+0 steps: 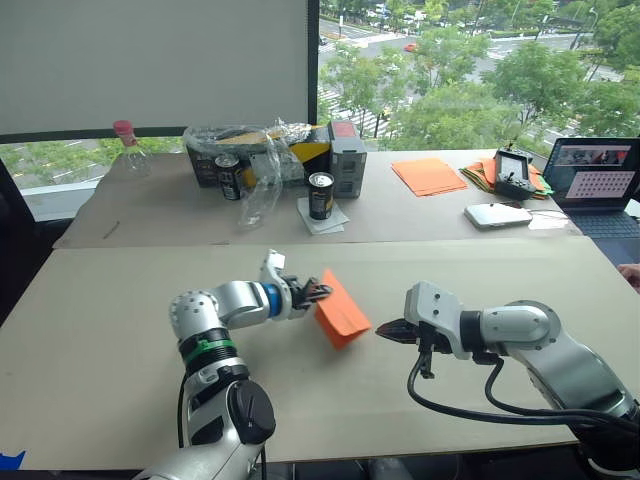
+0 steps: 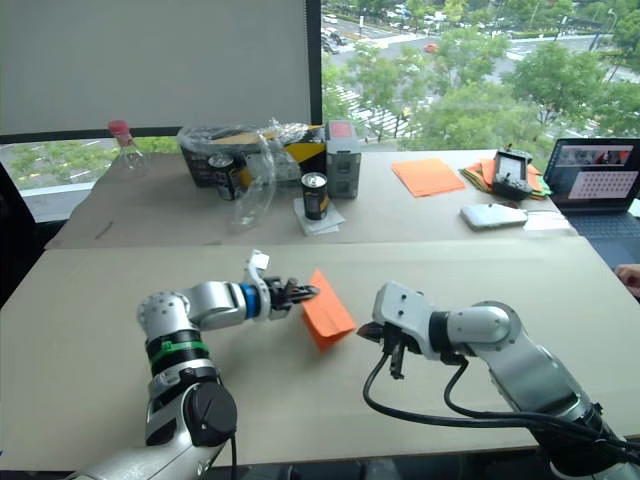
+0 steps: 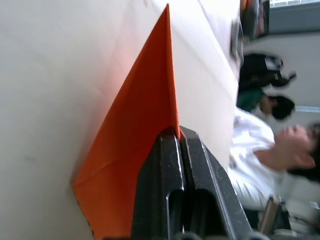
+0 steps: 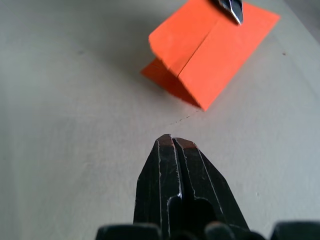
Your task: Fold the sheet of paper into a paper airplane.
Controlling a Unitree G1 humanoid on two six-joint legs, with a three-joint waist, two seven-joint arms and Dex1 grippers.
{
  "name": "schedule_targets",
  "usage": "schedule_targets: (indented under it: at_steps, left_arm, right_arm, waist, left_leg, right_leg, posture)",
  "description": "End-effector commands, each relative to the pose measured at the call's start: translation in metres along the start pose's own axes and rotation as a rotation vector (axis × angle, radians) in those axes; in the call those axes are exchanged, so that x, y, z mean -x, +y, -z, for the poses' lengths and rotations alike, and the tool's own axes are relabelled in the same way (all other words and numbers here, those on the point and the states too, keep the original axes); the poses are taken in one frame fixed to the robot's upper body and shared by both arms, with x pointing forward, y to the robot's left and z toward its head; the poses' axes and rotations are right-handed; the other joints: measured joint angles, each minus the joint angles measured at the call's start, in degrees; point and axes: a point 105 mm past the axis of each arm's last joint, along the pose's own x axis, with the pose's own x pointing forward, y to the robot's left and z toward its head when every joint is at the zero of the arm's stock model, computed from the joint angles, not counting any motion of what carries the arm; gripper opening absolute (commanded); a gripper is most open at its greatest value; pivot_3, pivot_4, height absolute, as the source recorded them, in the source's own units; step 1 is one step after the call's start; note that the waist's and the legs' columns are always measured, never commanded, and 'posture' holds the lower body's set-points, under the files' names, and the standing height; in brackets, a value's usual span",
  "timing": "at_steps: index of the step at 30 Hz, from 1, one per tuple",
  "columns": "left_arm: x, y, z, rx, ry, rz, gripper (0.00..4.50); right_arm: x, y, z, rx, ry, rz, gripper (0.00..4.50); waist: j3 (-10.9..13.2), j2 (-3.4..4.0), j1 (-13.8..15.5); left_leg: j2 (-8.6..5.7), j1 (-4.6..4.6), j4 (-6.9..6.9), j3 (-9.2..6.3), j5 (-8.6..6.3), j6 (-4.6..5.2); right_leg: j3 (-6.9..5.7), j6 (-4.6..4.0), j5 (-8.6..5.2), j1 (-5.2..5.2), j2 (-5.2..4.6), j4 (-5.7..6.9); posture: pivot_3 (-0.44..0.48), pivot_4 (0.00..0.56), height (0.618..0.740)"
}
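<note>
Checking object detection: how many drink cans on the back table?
2. One can stands by the plastic-wrapped box on the left; the other can stands on a white napkin nearer the middle. More may be hidden behind the wrap.

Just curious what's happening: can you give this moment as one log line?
left hand: shut on sheet of paper, lifted | right hand: shut, empty, beside paper

Bright-orange sheet of paper, black end effectors
</note>
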Motion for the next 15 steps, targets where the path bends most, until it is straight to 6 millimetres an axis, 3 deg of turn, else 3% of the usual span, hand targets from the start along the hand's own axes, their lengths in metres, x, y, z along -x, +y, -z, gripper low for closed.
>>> schedule_targets:
  at_steps: [1,5,11,15]
  left_arm:
    - [-0.018,-0.015,0.04,0.094,0.065,0.041,0.04]
    - [-0.016,-0.012,0.042,0.143,0.062,0.018,0.04]
    - [-0.011,-0.016,0.046,0.121,0.098,0.075,1.92]
    - [0.01,-0.006,0.022,0.107,0.04,0.053,3.19]
  right_arm:
    - [0.003,-0.005,-0.01,0.042,-0.023,0.032,0.0]
    - [0.004,-0.014,-0.006,0.05,0.009,0.086,0.0]
    - [0.003,-0.023,-0.007,0.059,0.012,0.118,0.0]
    - [-0.002,-0.022,-0.013,0.033,-0.037,0.111,0.0]
  waist:
    - [0.0,0.0,0.53]
    - [0.01,-0.01,1.44]
    - [0.01,-0.02,2.06]
    - [0.0,-0.01,1.76]
  left_leg:
    - [-0.02,0.0,0.01,-0.01,0.01,-0.02]
    - [-0.12,-0.13,0.41,-0.04,-0.04,0.06]
    - [-0.14,-0.14,0.47,-0.04,-0.04,0.06]
    - [-0.13,-0.1,0.46,-0.03,-0.04,0.05]
  right_leg:
    - [-0.01,0.0,0.0,-0.01,0.01,0.03]
    - [-0.01,0.02,0.0,-0.01,0.0,0.19]
    - [-0.01,0.02,0.0,-0.03,-0.01,0.28]
    - [0.03,0.02,0.0,-0.03,-0.01,0.3]
  posture:
    - [0.0,0.15,0.695]
    - [0.0,0.15,0.695]
    - [0.0,0.15,0.695]
    - [0.0,0.15,0.695]
